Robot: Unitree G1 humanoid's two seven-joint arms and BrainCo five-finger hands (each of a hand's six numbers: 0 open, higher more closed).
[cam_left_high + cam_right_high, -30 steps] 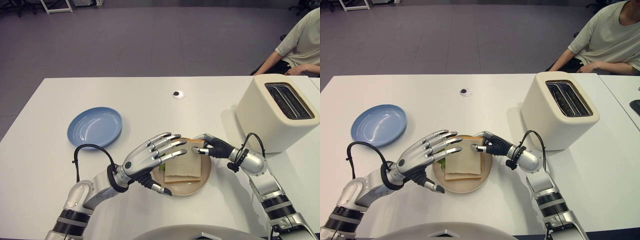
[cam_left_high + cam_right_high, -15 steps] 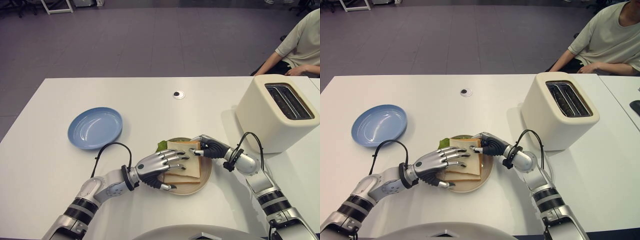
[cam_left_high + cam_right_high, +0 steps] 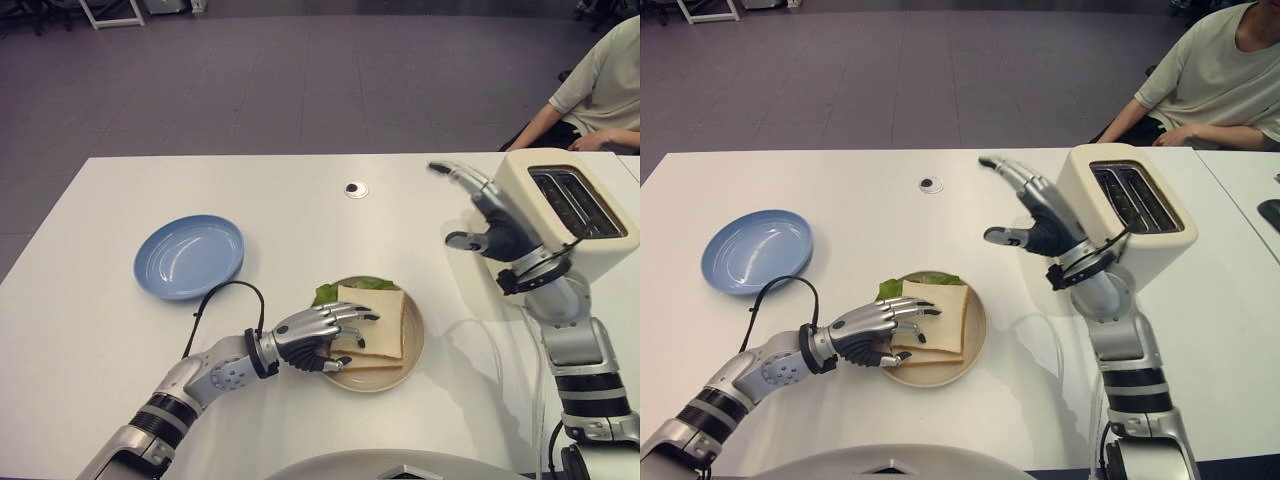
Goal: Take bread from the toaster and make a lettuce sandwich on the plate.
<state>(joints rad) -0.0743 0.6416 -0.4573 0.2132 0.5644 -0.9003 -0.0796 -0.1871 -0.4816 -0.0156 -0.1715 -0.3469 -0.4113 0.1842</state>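
Near the front edge of the desk (image 3: pixel 120 330), the left hand (image 3: pixel 312 336) rests with fingers spread on the left side of the sandwich (image 3: pixel 380 318). The sandwich sits on the tan plate (image 3: pixel 413 346), lettuce (image 3: pixel 324 294) poking out behind. Farther back, the right hand (image 3: pixel 497 228) hangs open and empty beside the toaster (image 3: pixel 1165 248) at the right edge.

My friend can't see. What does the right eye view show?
The robot's left hand rests on a bread-and-lettuce sandwich on a tan plate. Its right hand hangs open in the air beside a white toaster; a blue plate sits far left.
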